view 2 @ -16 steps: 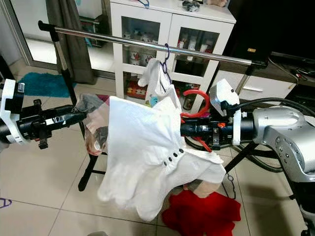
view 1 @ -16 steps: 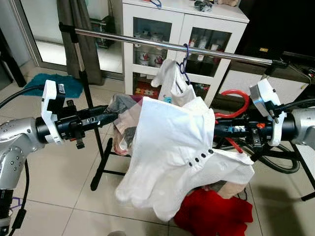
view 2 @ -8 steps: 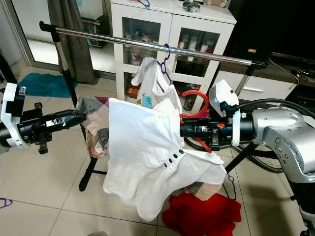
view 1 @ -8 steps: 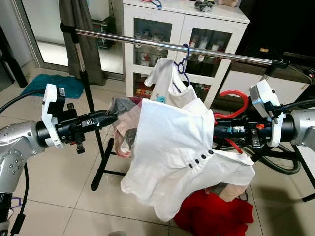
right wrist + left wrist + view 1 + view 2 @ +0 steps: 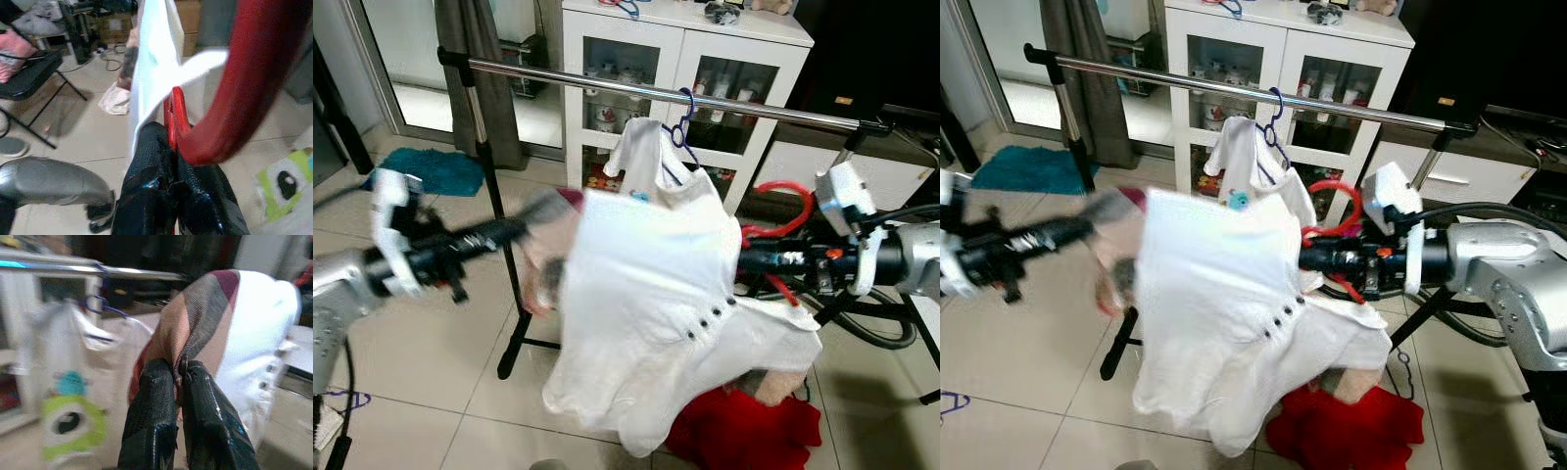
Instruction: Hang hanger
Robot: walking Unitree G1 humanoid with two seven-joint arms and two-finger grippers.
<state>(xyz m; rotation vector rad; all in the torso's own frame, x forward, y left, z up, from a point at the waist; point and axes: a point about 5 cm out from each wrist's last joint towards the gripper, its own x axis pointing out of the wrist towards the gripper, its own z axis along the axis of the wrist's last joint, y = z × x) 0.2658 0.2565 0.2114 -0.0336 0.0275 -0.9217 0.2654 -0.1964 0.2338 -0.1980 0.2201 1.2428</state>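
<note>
A white buttoned shirt (image 5: pixel 656 313) stretches between the blurred left gripper (image 5: pixel 524 228), seemingly gripping plaid cloth (image 5: pixel 548 245), and the right gripper (image 5: pixel 749 260), below the clothes rail (image 5: pixel 607 86).

Silver arms, black forearm hardware, white wrist mounts

At the right of the frame, rounded silver shell with small dark screw dots, white blocky camera housing, black cylinder with orange and red marks leading to the right end effector (image 5: pixel 1304 257); thick black cable behind. At the left, blurred silver shell, white bracket, black tube toward the left end effector (image 5: pixel 519 227). Glossy black, rounded fingers (image 5: pixel 151 416) up close.
</note>
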